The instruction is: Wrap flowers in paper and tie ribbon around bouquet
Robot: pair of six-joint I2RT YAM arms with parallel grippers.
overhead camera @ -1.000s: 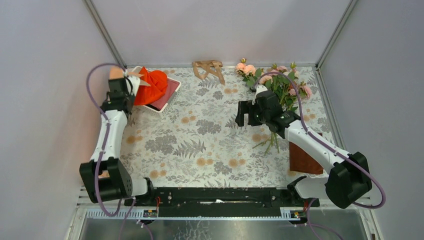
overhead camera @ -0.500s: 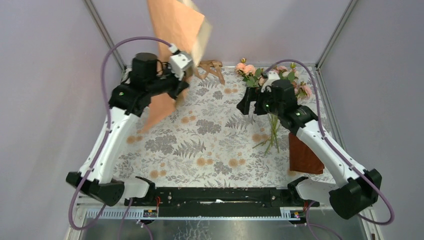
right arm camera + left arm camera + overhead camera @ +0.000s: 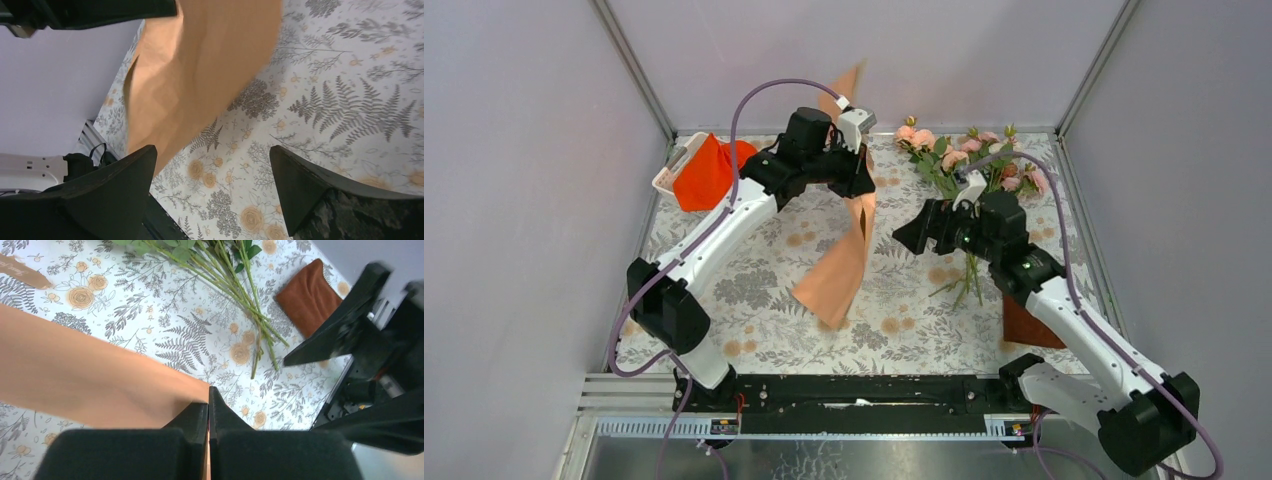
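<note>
1. Left end effector (image 3: 860, 178): clenched on the paper (image 3: 839, 270). In the left wrist view, its two fingers meet with the edge of the sheet pinched between them. I read this as a firm grasp on the paper.

2. Paper: it hangs from the left end effector over the middle of the surface (image 3: 764, 290). One corner sticks up above the wrist toward the far edge. The rest drapes down and toward the near edge. I cannot tell whether its lowest corner touches the surface.

3. Right end effector (image 3: 921, 230): released. In the right wrist view, its jaws stand wide apart with nothing between them. Only the patterned surface shows in the gap, with the hanging paper just beyond. It hovers right of the paper and just beside the stems.

4. Flowers (image 3: 964, 165): they lie on the surface at the far-right corner. The blooms point to the far edge and the stems toward the near edge. Neither end effector touches them.

5. Ribbon (image 3: 20, 272): a short tan length shows flat on the surface in the left wrist view. The left arm hides it in the top view.

6. Other items: an orange-red cloth (image 3: 704, 172) sits in a white tray (image 3: 667, 172) at the far-left corner. A brown cloth (image 3: 1024, 325) lies by the right edge, near the stem ends.
</note>
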